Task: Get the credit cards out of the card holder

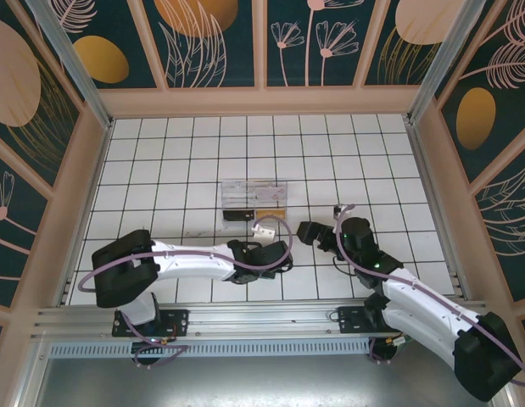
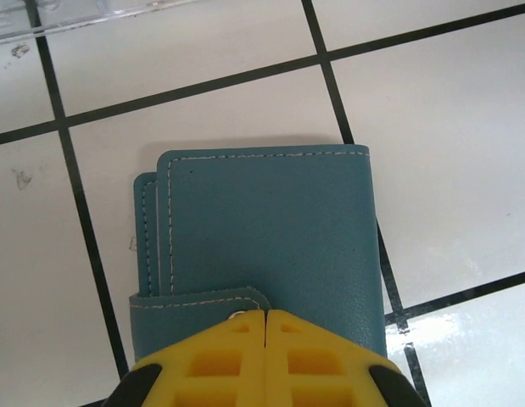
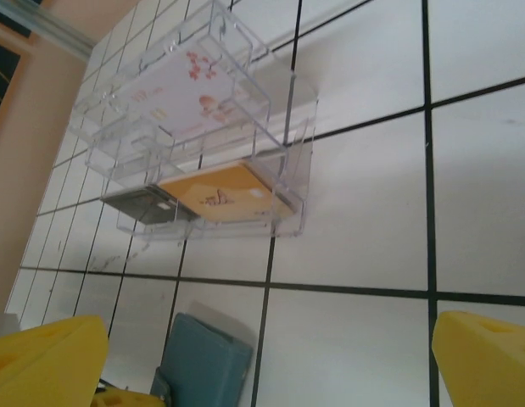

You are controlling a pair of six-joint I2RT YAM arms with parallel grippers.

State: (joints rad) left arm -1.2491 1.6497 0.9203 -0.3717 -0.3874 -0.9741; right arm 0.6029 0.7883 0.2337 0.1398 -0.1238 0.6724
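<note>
Yellow and pressed tip to tip, the left jaws sit closest to the lens, with no gap showing between them. Their tips meet over the face of the card holder, right where its closing tab ends. Whether they pinch that tab or merely press on it I cannot tell. Ahead of these jaws the teal holder lies flat on the white tiled table, folded shut, with no card showing. Farther ahead, the rim of a clear plastic box crosses the upper left.

Over on the right, the right jaws stand spread wide and hold nothing. A corner of the holder shows between them, nearer the left finger. Well ahead of them sits the clear box, with an orange card, a grey card and a white patterned card in its compartments.

The step in hand looks like opening the holder, and no card is out of it yet. The next move calls for lifting the tab free and folding the cover back. The right jaws would then need to close in to steady the body or draw a card. Thin leather may slip from such flat tips.
</note>
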